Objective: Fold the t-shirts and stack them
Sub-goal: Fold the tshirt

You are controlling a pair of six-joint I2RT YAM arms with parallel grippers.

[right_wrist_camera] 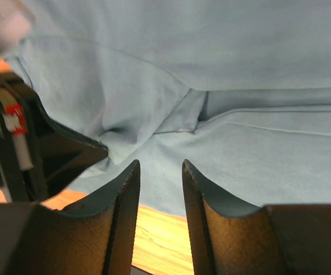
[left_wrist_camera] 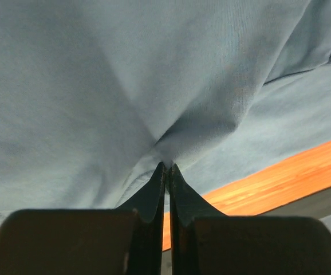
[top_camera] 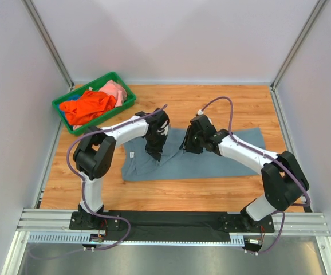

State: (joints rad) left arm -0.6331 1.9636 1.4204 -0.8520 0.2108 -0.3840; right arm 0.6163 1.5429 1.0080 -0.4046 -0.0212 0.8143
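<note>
A slate grey-blue t-shirt (top_camera: 217,161) lies spread across the middle of the wooden table. My left gripper (top_camera: 154,156) is at its left part and is shut on a pinch of the fabric; in the left wrist view the cloth (left_wrist_camera: 97,86) bunches into the closed fingertips (left_wrist_camera: 168,166). My right gripper (top_camera: 187,146) hangs over the shirt's middle, open and empty; in the right wrist view its fingers (right_wrist_camera: 160,166) stand apart just above the cloth (right_wrist_camera: 257,143), near its front edge. An orange t-shirt (top_camera: 88,106) and a pale pink one (top_camera: 115,90) lie crumpled in the bin.
A green plastic bin (top_camera: 61,107) stands at the back left corner. Grey walls close in the table on three sides. The left arm's gripper (right_wrist_camera: 39,154) shows close at the left of the right wrist view. Bare wood (top_camera: 211,103) lies behind the shirt.
</note>
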